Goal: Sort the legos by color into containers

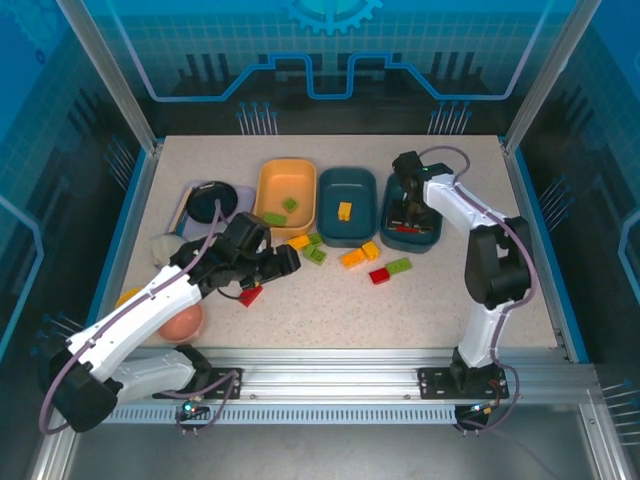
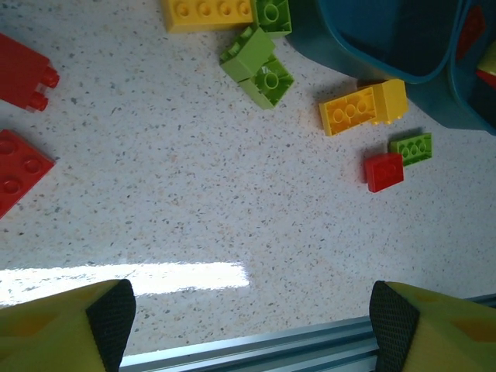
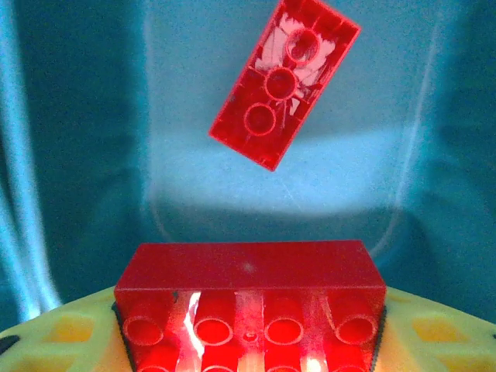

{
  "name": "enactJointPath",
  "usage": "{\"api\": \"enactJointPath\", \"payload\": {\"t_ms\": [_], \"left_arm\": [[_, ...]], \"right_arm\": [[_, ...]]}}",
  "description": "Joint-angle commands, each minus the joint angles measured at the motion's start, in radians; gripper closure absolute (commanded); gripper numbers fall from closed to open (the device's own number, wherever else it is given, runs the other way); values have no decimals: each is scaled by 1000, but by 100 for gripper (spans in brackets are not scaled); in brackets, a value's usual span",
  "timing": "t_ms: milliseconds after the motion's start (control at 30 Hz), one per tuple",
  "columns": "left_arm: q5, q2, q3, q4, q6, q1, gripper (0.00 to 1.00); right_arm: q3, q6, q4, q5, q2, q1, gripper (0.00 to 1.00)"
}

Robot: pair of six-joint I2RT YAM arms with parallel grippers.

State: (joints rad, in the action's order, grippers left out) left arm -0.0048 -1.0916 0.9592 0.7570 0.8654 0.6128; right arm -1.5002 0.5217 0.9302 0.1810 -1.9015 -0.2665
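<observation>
Over the far-right dark teal plastic tub (image 3: 70, 155), your right gripper (image 3: 249, 337) clamps 1 red rectangular lego brick (image 3: 249, 267), long axis across the jaws, tub floor directly below; just release.

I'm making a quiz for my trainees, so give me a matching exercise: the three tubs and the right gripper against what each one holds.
Column one:
1 yellow-orange tub
2 middle teal tub
3 right teal tub
4 right gripper

Column two:
A yellow brick
B held red brick, clamped
C green bricks
D loose red brick

Pairs: 1-C, 2-A, 3-D, 4-B
</observation>
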Motion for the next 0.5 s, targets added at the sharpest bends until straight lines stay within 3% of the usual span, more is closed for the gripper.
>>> {"api": "enactJointPath", "payload": {"t_ms": [0, 167, 333, 467], "left_arm": [[-37, 46, -49, 29, 36, 6, 17], [-61, 82, -89, 60, 72, 5, 17], [-71, 93, -105, 75, 95, 7, 16], [-72, 89, -112, 57, 114, 3, 14]], "right_arm": [[-47, -17, 62, -35, -61, 29, 54], [-57, 6, 67, -58, -122, 48, 48], [-67, 0, 52, -64, -139, 51, 27], [-88, -20, 50, -63, -113, 40, 22]]}}
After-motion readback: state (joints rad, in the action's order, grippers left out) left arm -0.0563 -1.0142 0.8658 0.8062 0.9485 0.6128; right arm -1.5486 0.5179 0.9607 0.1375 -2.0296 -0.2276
